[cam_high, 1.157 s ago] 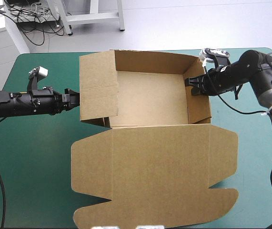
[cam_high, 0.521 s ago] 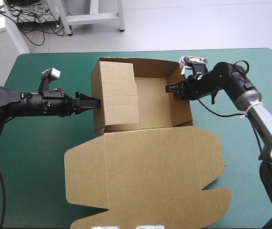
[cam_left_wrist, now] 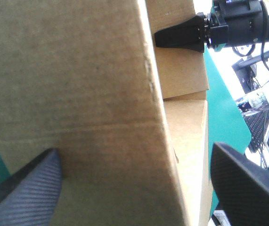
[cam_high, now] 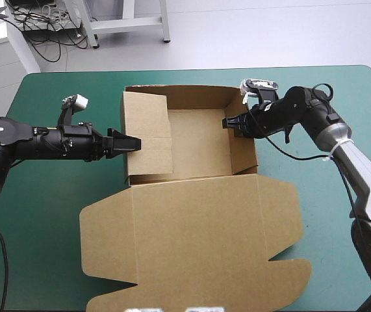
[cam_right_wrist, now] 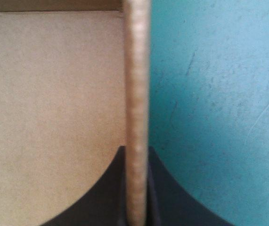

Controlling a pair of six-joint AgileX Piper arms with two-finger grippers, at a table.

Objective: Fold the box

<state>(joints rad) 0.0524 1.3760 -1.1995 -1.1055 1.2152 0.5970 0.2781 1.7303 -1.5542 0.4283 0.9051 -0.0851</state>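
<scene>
On teal-green cover (cam_high: 42,214), brown corrugated box (cam_high: 198,146); right pincer (cam_high: 227,123) pinches wall edge.

No writing, label, brand mark or number can be read in any view. The brown box (cam_high: 198,227) shows plain, unprinted board on every face in sight, and the teal-green cover (cam_high: 49,214) of the table is bare of lettering.

A bench (cam_high: 39,224) covered in teal-green, brown box (cam_high: 198,240) set on it, walls raised farther back, lid laid flat nearer.
</scene>
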